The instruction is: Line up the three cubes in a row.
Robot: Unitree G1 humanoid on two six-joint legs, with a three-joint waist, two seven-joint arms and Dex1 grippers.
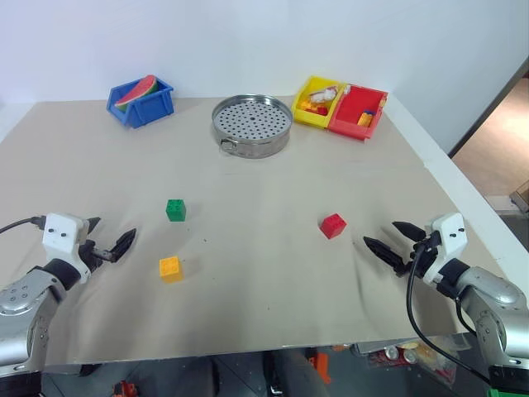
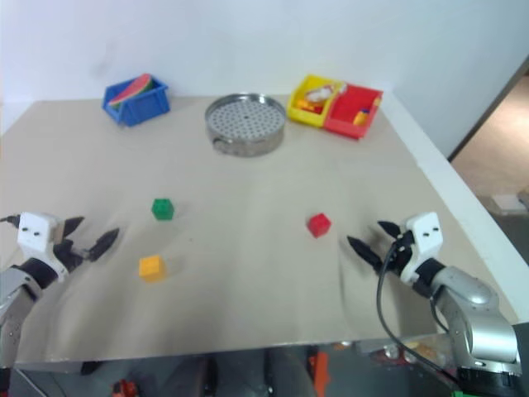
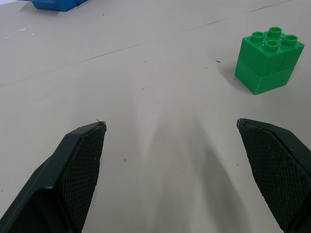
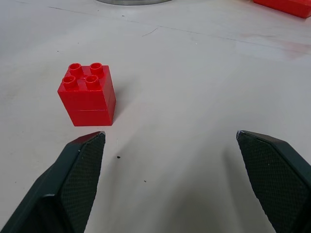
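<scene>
Looking down over our arms, we see a table [image 1: 248,314] covered by a pale beige sheet with faint creases, set against a plain white wall; off its right edge a strip of tan floor shows.

On the sheet the three cubes lie well apart and not in a row: the green cube [image 1: 175,209] sits left of centre, the yellow-orange cube [image 1: 170,268] nearer us and just below it, and the red cube [image 1: 333,225] off to the right.

Our left tool [image 1: 107,236] hovers low at the left edge, fingers spread wide and empty, with the yellow-orange cube near its tips. Our right tool [image 1: 395,240] is likewise released and empty, pointing inward, the red cube just beyond its fingertips.

Along the far side stand a blue bin [image 1: 140,102] holding what looks like a watermelon-slice toy, a round perforated metal tray [image 1: 252,124], and a yellow bin [image 1: 316,102] touching a red bin [image 1: 357,112].

We cannot make out the small pieces inside those two bins. Some coloured objects below the table's near edge are cut off and unclear.
</scene>
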